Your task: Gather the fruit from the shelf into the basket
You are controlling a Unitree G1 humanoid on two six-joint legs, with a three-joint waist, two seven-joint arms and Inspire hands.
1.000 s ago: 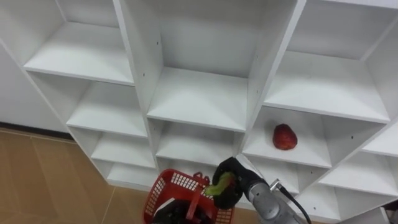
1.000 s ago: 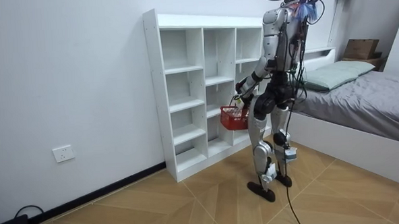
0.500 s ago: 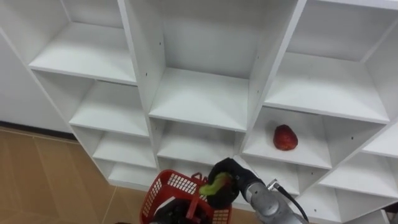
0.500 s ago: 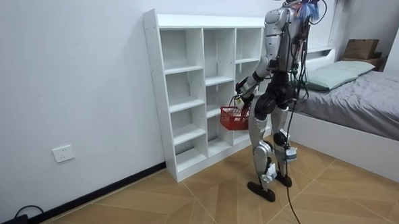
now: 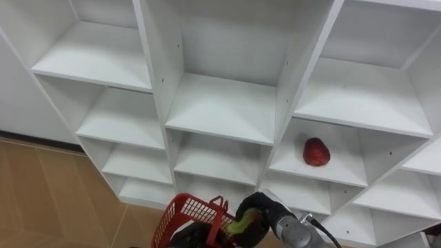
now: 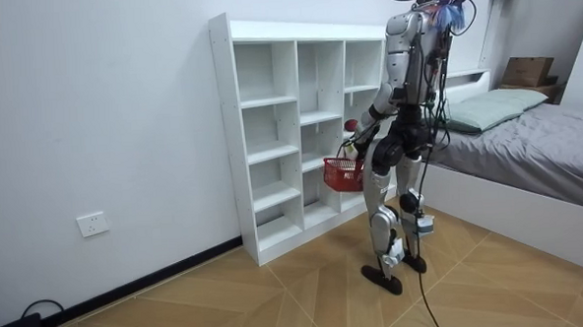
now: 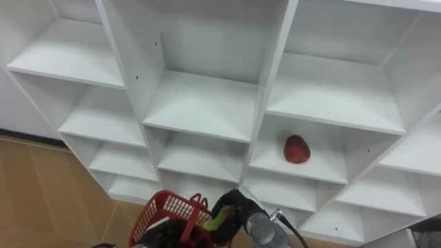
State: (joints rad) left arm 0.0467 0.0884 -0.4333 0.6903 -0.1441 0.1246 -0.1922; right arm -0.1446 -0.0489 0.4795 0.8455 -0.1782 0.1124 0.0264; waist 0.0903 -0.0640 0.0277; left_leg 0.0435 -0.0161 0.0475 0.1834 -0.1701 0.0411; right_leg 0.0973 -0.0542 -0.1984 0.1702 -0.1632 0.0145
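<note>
The robot stood facing the white closet [image 5: 220, 110], which was set against a white wall [image 6: 122, 112] on a wood-pattern floor [image 6: 277, 292]. A bed [image 6: 528, 163] lay behind the robot at the room view's right. A socket [image 6: 93, 224] sat low on the wall, left of the closet.

A red fruit [image 5: 316, 151] lay near the middle of a shelf board in the closet's right column. The other compartments in view were bare boards.

The right hand [image 5: 262, 207] had its fingers clenched round a green fruit [image 5: 241, 222], just above the right rim of the red basket [image 5: 185, 213]. The left hand [image 5: 196, 236] showed as a dark shape at the basket's handle; it was clenched.
</note>
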